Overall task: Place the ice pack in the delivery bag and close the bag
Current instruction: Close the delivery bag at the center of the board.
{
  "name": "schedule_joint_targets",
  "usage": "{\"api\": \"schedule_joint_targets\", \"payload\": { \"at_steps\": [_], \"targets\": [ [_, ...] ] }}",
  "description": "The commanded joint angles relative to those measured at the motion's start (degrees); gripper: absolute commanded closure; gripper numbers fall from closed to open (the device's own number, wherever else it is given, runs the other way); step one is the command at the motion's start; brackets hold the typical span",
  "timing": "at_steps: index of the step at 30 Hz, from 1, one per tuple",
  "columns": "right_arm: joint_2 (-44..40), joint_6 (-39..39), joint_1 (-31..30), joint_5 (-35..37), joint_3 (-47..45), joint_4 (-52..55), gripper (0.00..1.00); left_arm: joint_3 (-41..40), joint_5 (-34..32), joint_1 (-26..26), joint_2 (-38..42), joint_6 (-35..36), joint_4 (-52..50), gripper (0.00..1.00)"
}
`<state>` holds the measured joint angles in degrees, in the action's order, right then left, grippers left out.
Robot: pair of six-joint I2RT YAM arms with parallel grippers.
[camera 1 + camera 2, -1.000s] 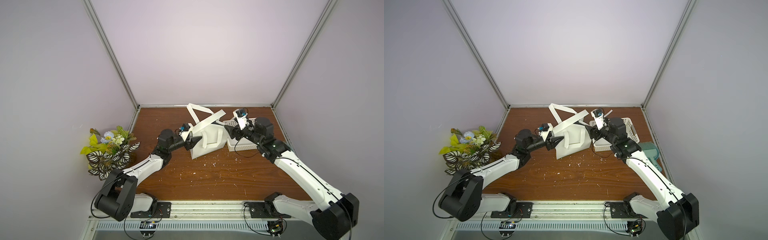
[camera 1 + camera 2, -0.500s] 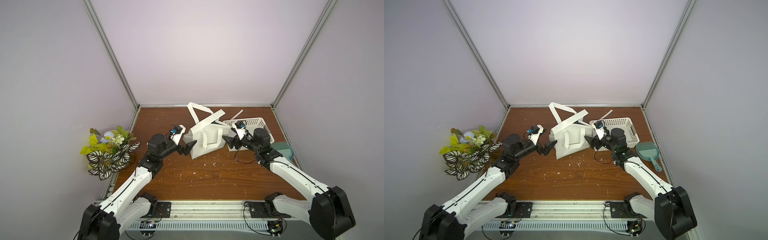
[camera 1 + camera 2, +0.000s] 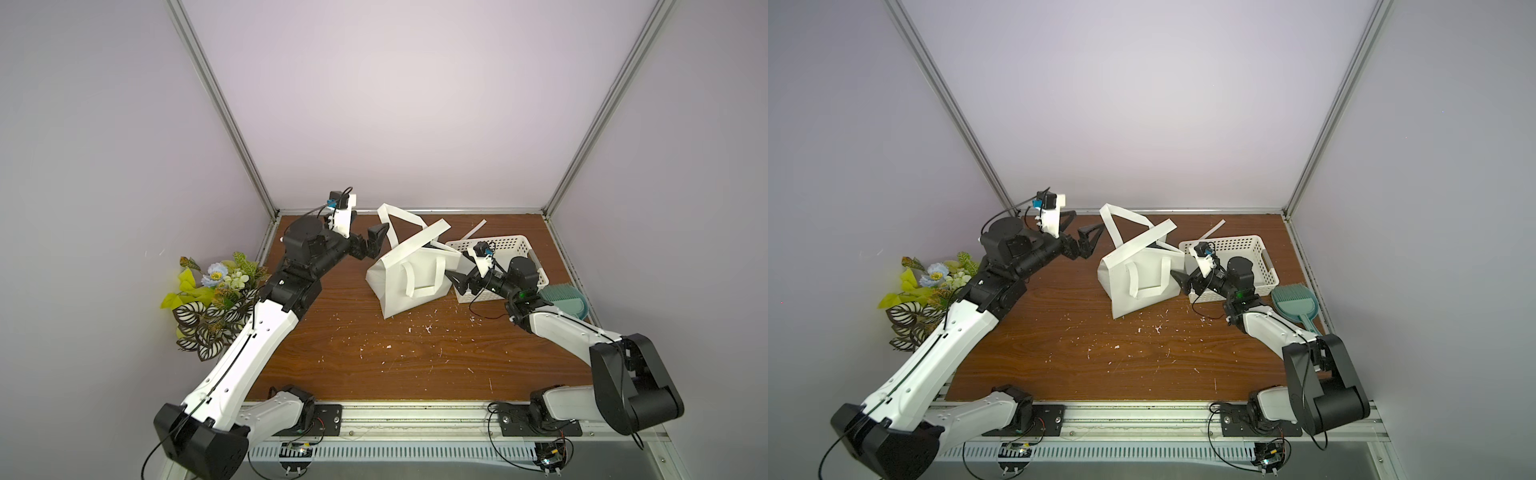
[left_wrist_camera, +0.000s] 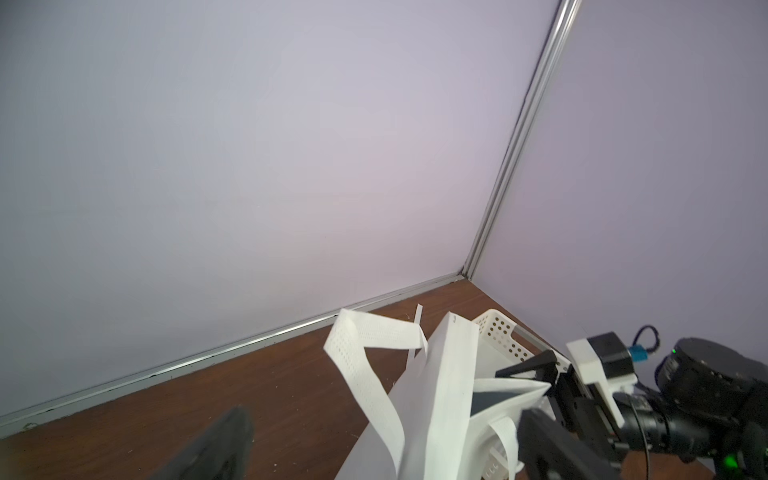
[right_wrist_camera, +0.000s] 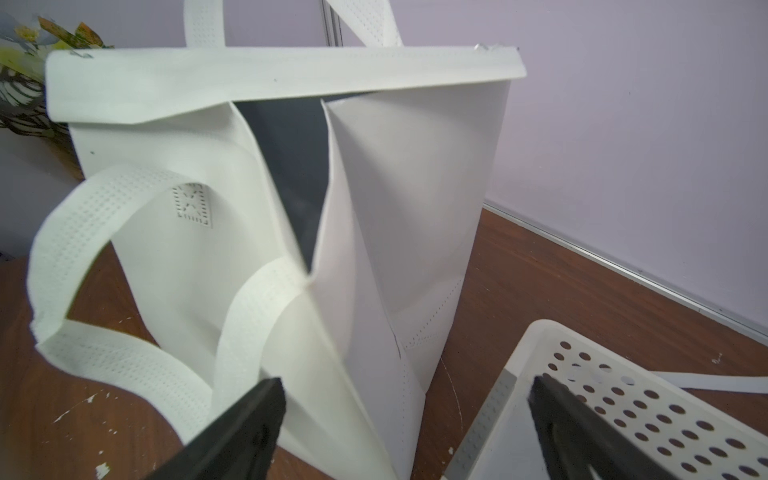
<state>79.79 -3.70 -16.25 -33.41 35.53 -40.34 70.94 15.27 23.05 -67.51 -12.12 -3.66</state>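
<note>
Both arms stand off the delivery bag (image 3: 415,278), which sits tilted on the table (image 3: 395,353) just beside the basket (image 3: 505,245). The bag's mouth is pinched to a narrow slit under a folded top flap, with one strap looped down its near face and the other standing up behind. The left gripper (image 3: 376,247) hangs clear of the bag on the side away from the basket, jaws apart and empty. The right gripper (image 3: 454,282) is low between bag and basket and spread wide, with nothing between its fingers in the right wrist view. The ice pack shows in part in the basket, at the bottom edge of the left wrist view. The rest of what shows of the basket is bare and the table carries white crumbs and a teal dustpan and brush, so the pack is probably still to go into the bag, leaving the task unfinished. On that reading, the next move is to bring the left gripper to the bag's top flap to open it.
</note>
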Motion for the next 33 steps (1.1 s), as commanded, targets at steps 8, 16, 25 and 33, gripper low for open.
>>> {"api": "schedule_joint_targets", "payload": {
  "at_steps": [8, 16, 25, 33],
  "targets": [
    [4.8, -1.5, 0.2, -6.4, 5.8, -7.2, 0.01, 24.6, -2.3, 6.7, -21.6, 0.6, -10.0, 0.07],
    [3.1, -5.4, 0.2, -5.6, 6.4, -3.6, 0.01, 42.4, 2.0, 9.3, -38.9, -1.7, -17.6, 0.09],
    [2.6, -6.6, 2.2, -10.5, 9.1, 0.3, 0.01, 51.3, 9.6, 9.5, -49.0, -3.6, -22.9, 0.13],
    [3.1, -6.2, 4.5, -16.3, 11.2, 3.0, 0.01, 49.9, 16.6, 9.6, -50.2, -4.2, -23.7, 0.16]
  ]
}}
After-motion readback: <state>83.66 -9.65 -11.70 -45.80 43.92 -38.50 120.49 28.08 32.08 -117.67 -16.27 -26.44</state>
